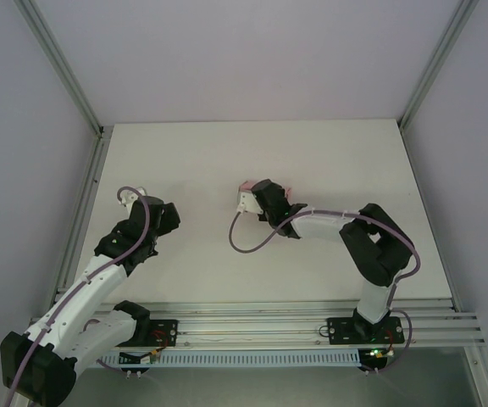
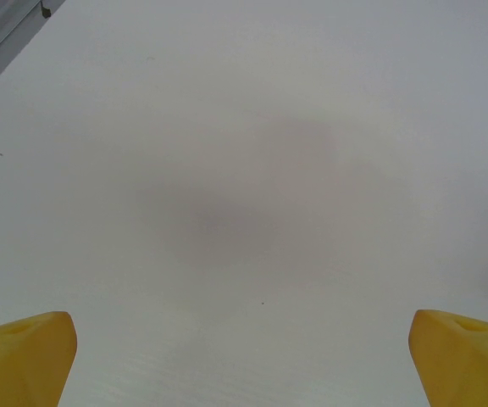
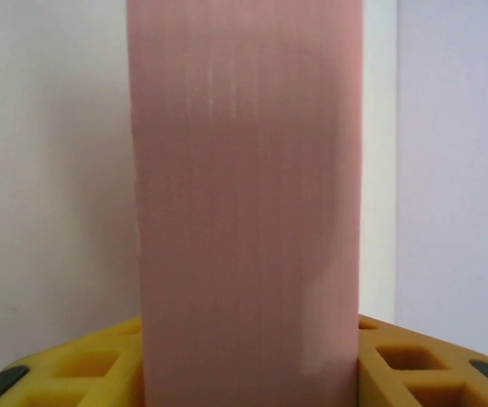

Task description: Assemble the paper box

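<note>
At the near edge of the white counter (image 1: 227, 153), a metal rail (image 1: 252, 320) carries both arms. The left arm (image 1: 83, 292) leans up and to the right. The left end effector (image 1: 138, 203) hangs over bare counter on the left side, its jaws wide open with nothing between them. In its wrist view the two yellow fingertips (image 2: 24, 356) sit far apart at the bottom corners, above plain white surface. Further in, the right arm (image 1: 371, 246) bends leftward to the middle of the counter, where the right end effector (image 1: 265, 193) is clamped on the box (image 1: 246, 183). Pink edges of the box peek out on either side of the black wrist. In the right wrist view the salmon card stands as a flat upright band between the yellow fingers (image 3: 413, 360), touching both and running out of the top. I cannot tell whether the box rests on the counter or is lifted. Beyond it, bare counter runs to the pale back wall (image 1: 252, 59).
</note>
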